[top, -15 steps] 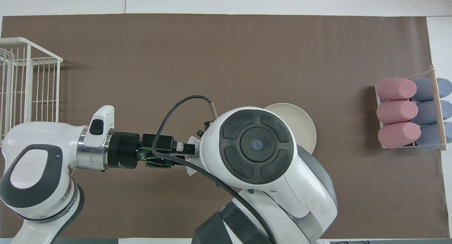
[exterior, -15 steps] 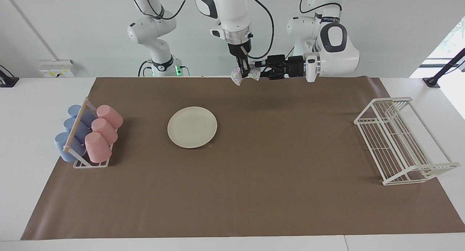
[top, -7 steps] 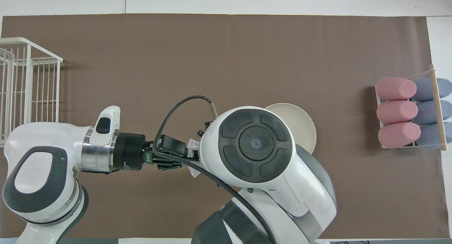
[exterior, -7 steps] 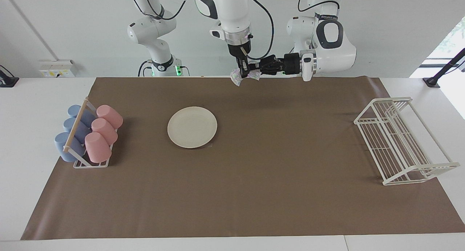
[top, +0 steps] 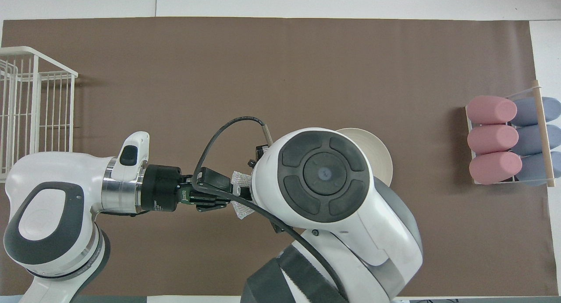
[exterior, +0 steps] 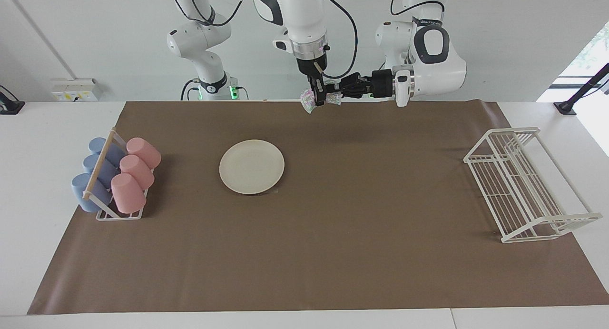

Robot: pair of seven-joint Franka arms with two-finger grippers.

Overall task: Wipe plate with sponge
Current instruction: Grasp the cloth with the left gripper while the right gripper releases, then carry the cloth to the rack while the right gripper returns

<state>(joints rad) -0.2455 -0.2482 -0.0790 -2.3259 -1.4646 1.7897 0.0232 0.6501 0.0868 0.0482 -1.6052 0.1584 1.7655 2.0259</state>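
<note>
Where both meet in the air, left gripper (exterior: 338,92) pinched onto sponge (exterior: 309,101)

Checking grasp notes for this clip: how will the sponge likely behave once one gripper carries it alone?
The sponge looks like a crumpled mesh wad, so probably soft and light. Its lower corner droops beside the right gripper, suggesting floppiness. The left gripper pinches only an edge, so it may sag.

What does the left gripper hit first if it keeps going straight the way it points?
The left gripper points sideways and is shut on the sponge. Just past it hangs the right gripper, likely first contact, though depth is unclear.
</note>
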